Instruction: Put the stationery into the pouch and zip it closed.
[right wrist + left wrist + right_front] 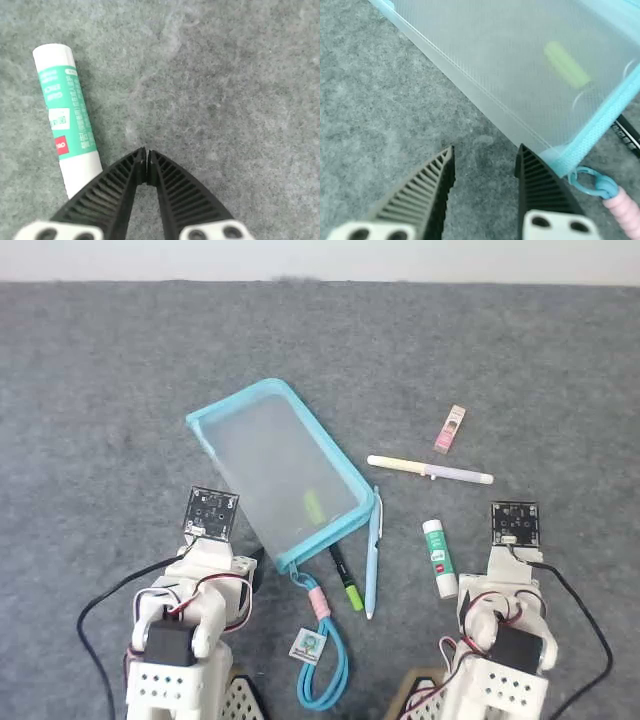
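Your left gripper (485, 152) hangs spread at the zipper corner of the pouch (280, 465), probably to steady it, while your right gripper (146, 150) rests clenched and empty beside the glue stick (67, 125), which lies loose on the counter (100, 390) near the blue pen (373, 552), outside the pouch.
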